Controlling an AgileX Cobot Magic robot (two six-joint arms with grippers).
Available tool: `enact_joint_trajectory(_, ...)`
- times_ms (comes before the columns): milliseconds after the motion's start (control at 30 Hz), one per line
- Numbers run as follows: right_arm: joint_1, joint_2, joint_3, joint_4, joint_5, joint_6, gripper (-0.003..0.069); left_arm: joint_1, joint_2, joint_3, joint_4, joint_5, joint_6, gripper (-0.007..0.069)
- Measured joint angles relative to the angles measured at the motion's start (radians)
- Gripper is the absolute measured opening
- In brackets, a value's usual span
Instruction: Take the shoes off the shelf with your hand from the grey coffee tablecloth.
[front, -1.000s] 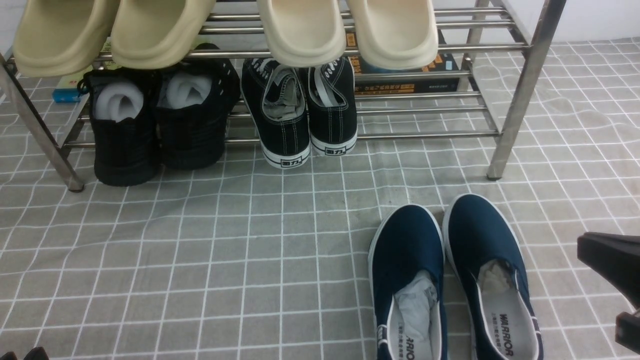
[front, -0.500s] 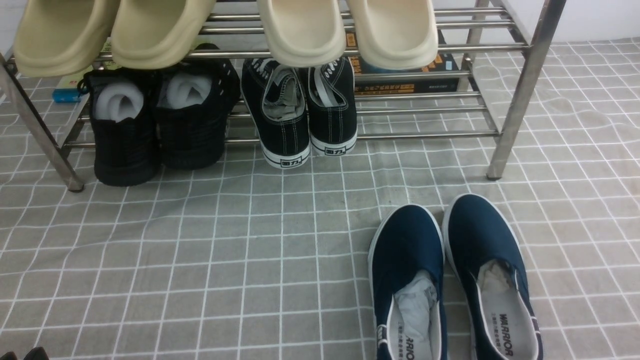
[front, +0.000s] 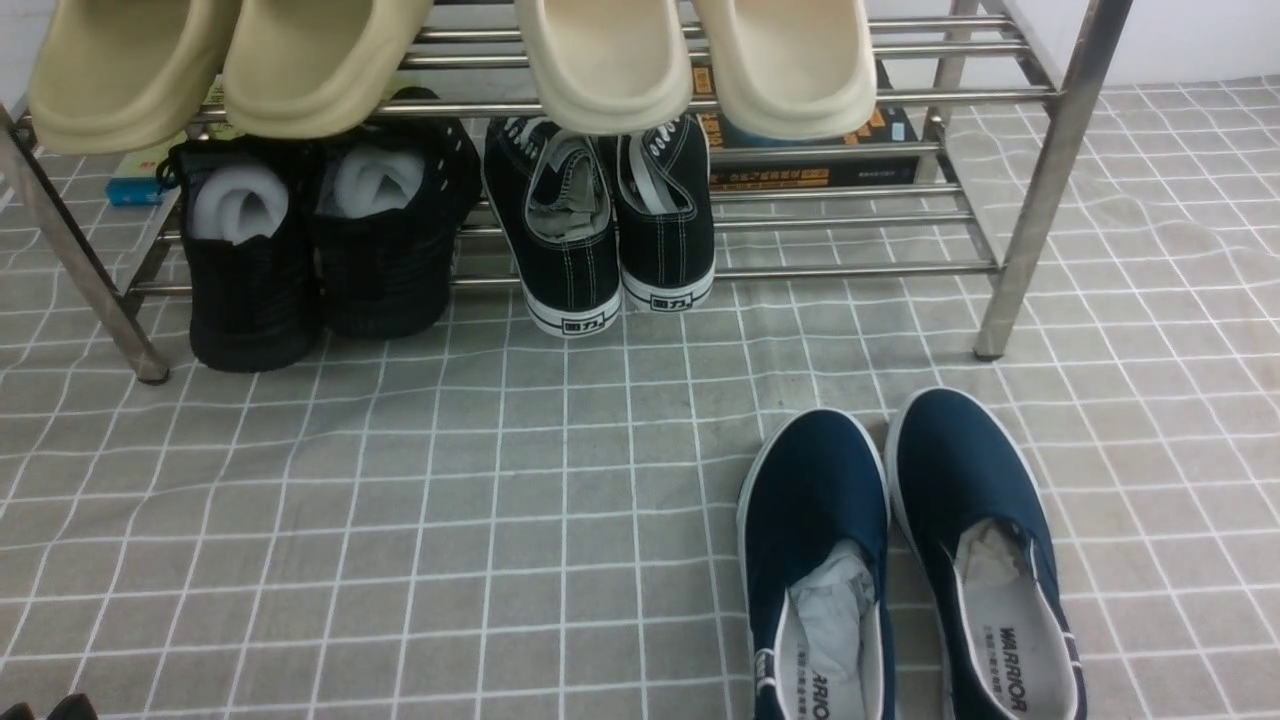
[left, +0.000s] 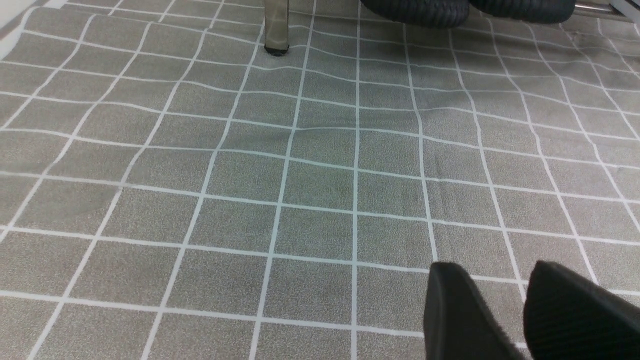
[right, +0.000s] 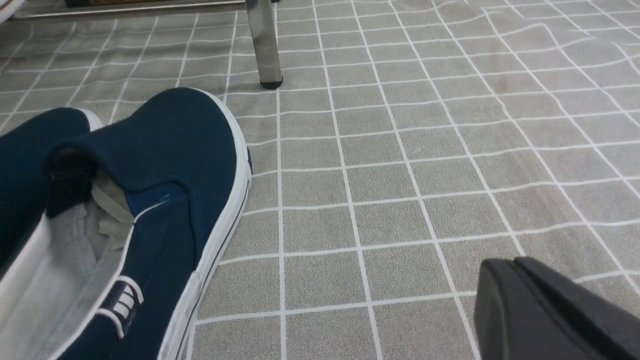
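The pair of navy slip-on shoes (front: 880, 520) stands side by side on the grey grid tablecloth (front: 450, 520), in front of the steel shelf (front: 1050, 170), toes toward it. Paper stuffing shows inside both. In the right wrist view the nearer shoe (right: 170, 150) lies beside my right gripper (right: 505, 272), which is shut on nothing and apart from the shoe. My left gripper (left: 492, 280) hangs low over bare cloth with a small gap between its fingers, holding nothing. The right gripper is out of the front view.
The shelf's lower tier holds black lace-up sneakers (front: 600, 230) and black shoes (front: 310, 260). Beige slippers (front: 600, 60) sit on the upper tier. A dark box (front: 810, 165) lies behind. Shelf legs stand in the left wrist view (left: 276, 25) and the right wrist view (right: 264, 45).
My right gripper, seen at the front view's right edge one second ago, has drawn back out of that view. The shoes have not moved.
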Motion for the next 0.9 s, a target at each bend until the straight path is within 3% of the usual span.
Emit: enact_joint_trajectory(900, 0.000, -0.001, -0.003, 0.002, 0.014, 0.000, 0.0031, 0.000, 0.000, 0.000, 0.000, 0.000, 0.000, 0.0242)
